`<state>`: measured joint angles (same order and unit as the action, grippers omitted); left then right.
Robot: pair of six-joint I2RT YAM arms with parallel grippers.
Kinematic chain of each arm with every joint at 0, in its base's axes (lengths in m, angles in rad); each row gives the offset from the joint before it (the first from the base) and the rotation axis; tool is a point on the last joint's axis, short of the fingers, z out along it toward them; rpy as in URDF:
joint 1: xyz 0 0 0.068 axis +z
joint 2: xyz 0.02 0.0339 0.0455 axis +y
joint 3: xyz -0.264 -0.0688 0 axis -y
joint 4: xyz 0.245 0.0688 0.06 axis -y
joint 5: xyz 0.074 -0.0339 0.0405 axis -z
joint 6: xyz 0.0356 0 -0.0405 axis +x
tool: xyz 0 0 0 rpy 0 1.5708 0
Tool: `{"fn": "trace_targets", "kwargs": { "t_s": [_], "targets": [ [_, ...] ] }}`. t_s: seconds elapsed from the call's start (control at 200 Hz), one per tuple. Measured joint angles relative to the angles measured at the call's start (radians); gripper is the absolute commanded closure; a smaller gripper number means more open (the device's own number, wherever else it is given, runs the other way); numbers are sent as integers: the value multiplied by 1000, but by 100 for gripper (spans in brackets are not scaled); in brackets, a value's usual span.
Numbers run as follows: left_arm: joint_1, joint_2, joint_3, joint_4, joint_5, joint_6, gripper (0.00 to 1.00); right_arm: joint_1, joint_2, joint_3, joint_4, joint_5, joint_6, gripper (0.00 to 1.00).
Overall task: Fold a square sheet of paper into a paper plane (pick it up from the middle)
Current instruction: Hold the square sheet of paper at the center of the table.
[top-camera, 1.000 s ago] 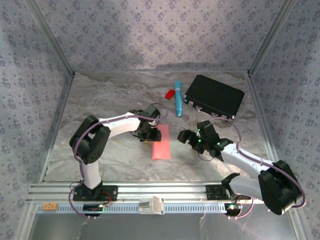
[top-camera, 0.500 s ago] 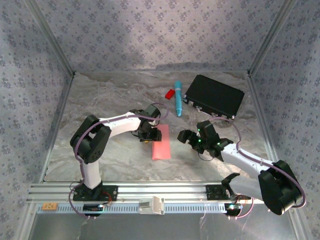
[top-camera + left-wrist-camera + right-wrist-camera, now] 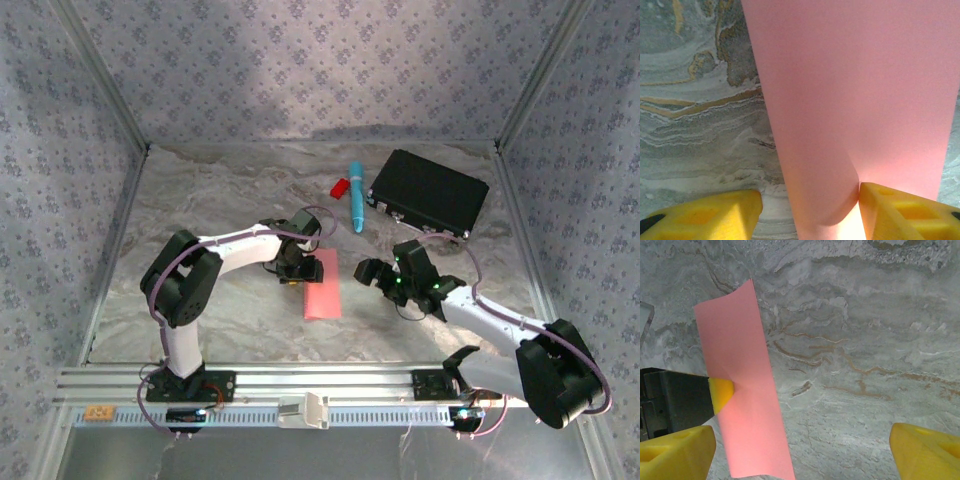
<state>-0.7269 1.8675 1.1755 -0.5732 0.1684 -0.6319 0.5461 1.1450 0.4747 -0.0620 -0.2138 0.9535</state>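
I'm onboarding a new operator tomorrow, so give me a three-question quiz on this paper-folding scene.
1. True or false: the right gripper is open and not touching the paper.
2. Where does the left gripper meet the paper? A: its left long edge. B: its right long edge. C: its near short edge.
3. Name the thing lying between the small red piece and the black case.
Key: 1 true; 2 A; 3 the blue pen.
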Motion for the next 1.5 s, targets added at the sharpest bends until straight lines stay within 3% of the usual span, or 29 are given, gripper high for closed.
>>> {"fn": "trace_targets", "kwargs": {
  "t_s": [0.145,0.415,0.705,1.224,1.504],
  "targets": [
    [0,0,0,0,0,0,42,10,6,1,25,-11,5,27],
    [0,0,-3,2,0,0,42,27,87,11,118,-43,18,79],
    [-1,0,-3,3,-1,0,42,61,236,86,176,-72,10,100],
    [-3,1,-5,5,-1,0,42,96,507,244,240,-142,6,100],
    [-8,6,-5,5,-8,3,42,96,569,274,256,-187,-1,100]
  ]
}}
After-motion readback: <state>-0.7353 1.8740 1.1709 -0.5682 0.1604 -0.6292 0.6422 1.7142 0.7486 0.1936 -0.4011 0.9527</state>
